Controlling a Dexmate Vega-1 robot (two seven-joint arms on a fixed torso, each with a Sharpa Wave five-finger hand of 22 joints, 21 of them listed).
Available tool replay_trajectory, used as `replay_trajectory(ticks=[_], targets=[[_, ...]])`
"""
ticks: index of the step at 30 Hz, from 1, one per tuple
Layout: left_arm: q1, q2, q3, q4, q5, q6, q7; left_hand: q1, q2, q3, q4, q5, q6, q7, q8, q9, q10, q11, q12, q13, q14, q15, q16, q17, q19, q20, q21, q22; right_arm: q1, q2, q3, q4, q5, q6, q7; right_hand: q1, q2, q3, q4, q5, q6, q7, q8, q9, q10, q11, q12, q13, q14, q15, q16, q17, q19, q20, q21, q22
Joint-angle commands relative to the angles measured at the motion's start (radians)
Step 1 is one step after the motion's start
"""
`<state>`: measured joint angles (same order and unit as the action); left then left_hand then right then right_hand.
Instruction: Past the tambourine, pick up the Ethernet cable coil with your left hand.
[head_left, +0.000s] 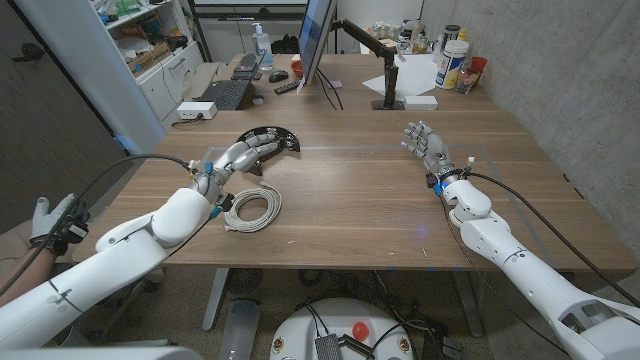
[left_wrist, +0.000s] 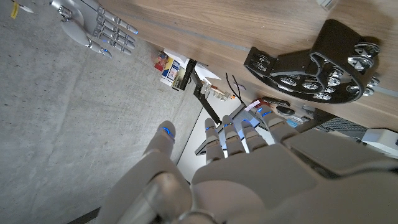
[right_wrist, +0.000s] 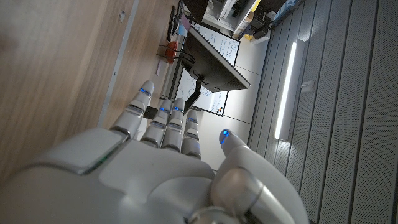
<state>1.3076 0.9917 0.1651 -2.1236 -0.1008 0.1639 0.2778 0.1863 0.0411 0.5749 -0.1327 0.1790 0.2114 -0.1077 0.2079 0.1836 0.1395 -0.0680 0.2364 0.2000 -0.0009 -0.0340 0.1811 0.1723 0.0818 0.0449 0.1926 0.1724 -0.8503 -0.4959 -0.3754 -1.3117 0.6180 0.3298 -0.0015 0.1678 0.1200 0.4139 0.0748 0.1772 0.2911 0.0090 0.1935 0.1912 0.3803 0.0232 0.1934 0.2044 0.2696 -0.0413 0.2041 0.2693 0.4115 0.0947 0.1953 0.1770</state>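
**Observer:** Where's your left hand right now?

**Operator:** My left hand (head_left: 243, 155) is released, fingers stretched out and holding nothing. From the head view it reaches toward the black half-moon tambourine with metal jingles (head_left: 270, 136), fingertips overlapping it in view. The left wrist view shows the same: my fingers (left_wrist: 239, 134) apart, the tambourine (left_wrist: 323, 59) lying beyond them on the wooden bench (head_left: 360, 190).

**Observer:** And the cable?

**Operator:** The coil of pale grey Ethernet cable (head_left: 252, 208) lies flat on the bench beside my left forearm, nearer the robot than the hand is. So the hand sits between the tambourine and the coil, apart from both.

**Observer:** Which step are you on, then?

**Operator:** I'd judge it's the approach; no grasp has begun. The next move, as I see it, calls for bringing the hand back over the coil, lowering it, and closing the fingers around a bundle of loops so the whole coil lifts together rather than unwinding.

**Observer:** Right side?

**Operator:** My right hand (head_left: 424, 143) is released too, fingers spread, well apart from everything.
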Motion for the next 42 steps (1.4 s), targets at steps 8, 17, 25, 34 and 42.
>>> replay_trajectory(ticks=[8, 17, 25, 34, 42], targets=[[0.013, 0.022, 0.023, -0.067, 0.131, 0.125, 0.032, 0.058, 0.005, 0.018, -0.036, 0.001, 0.028, -0.015, 0.012, 0.005, 0.025, -0.013, 0.006, 0.002, 0.008, -0.041, 0.004, 0.001, 0.006, -0.006, 0.002, 0.0, 0.0, 0.0, -0.001, 0.0, -0.002, 0.002, 0.0, 0.001, 0.008, -0.002, -0.002, 0.003, 0.004, -0.005, 0.003, 0.0, 0.006, -0.003, 0.004, 0.002, 0.005, -0.016, 0.009, -0.001, 0.006, 0.002, 0.006, 0.003], [0.001, 0.022, 0.041, -0.08, 0.166, 0.153, 0.032, 0.091, 0.001, 0.027, -0.049, 0.0, 0.031, -0.018, 0.012, 0.005, 0.032, -0.019, 0.007, 0.002, 0.016, -0.044, 0.006, 0.001, 0.008, -0.004, 0.001, 0.0, 0.0, 0.0, 0.0, 0.001, -0.002, 0.002, -0.001, 0.0, 0.008, -0.002, -0.002, 0.003, 0.004, -0.004, 0.003, 0.0, 0.007, -0.001, 0.005, 0.002, 0.004, -0.016, 0.01, -0.002, 0.006, 0.002, 0.006, 0.003], [-0.018, 0.039, 0.092, -0.136, 0.272, 0.289, 0.047, 0.139, -0.002, 0.039, -0.057, 0.001, 0.031, -0.027, 0.012, 0.006, 0.047, -0.031, 0.011, 0.003, 0.028, -0.051, 0.008, 0.001, 0.018, -0.005, 0.003, -0.001, 0.0, 0.0, 0.001, 0.0, 0.001, 0.001, -0.001, 0.0, 0.009, -0.002, -0.001, 0.003, 0.004, -0.004, 0.003, 0.0, 0.006, -0.003, 0.005, 0.002, 0.005, -0.017, 0.01, -0.003, 0.006, 0.002, 0.006, 0.003], [-0.029, 0.043, 0.119, -0.154, 0.312, 0.344, 0.048, 0.192, -0.016, 0.047, -0.06, 0.002, 0.045, -0.029, 0.018, 0.007, 0.068, -0.043, 0.017, 0.004, 0.044, -0.056, 0.01, 0.001, 0.034, -0.008, 0.005, -0.001, 0.0, 0.0, 0.001, 0.0, -0.001, 0.003, 0.0, 0.0, 0.009, -0.003, -0.001, 0.003, 0.004, -0.004, 0.004, 0.0, 0.005, -0.002, 0.005, 0.001, 0.004, -0.016, 0.011, -0.004, 0.006, 0.002, 0.007, 0.003], [-0.064, 0.054, 0.19, -0.181, 0.414, 0.455, 0.043, 0.26, -0.033, 0.054, -0.061, 0.004, 0.05, -0.052, 0.02, 0.007, 0.085, -0.061, 0.018, 0.006, 0.068, -0.064, 0.014, 0.002, 0.054, -0.006, 0.007, 0.0, 0.0, -0.001, 0.0, 0.0, -0.002, 0.003, 0.0, 0.0, 0.009, -0.003, -0.002, 0.003, 0.003, -0.004, 0.004, 0.0, 0.005, -0.002, 0.005, 0.001, 0.004, -0.016, 0.011, -0.004, 0.006, 0.001, 0.007, 0.003]])
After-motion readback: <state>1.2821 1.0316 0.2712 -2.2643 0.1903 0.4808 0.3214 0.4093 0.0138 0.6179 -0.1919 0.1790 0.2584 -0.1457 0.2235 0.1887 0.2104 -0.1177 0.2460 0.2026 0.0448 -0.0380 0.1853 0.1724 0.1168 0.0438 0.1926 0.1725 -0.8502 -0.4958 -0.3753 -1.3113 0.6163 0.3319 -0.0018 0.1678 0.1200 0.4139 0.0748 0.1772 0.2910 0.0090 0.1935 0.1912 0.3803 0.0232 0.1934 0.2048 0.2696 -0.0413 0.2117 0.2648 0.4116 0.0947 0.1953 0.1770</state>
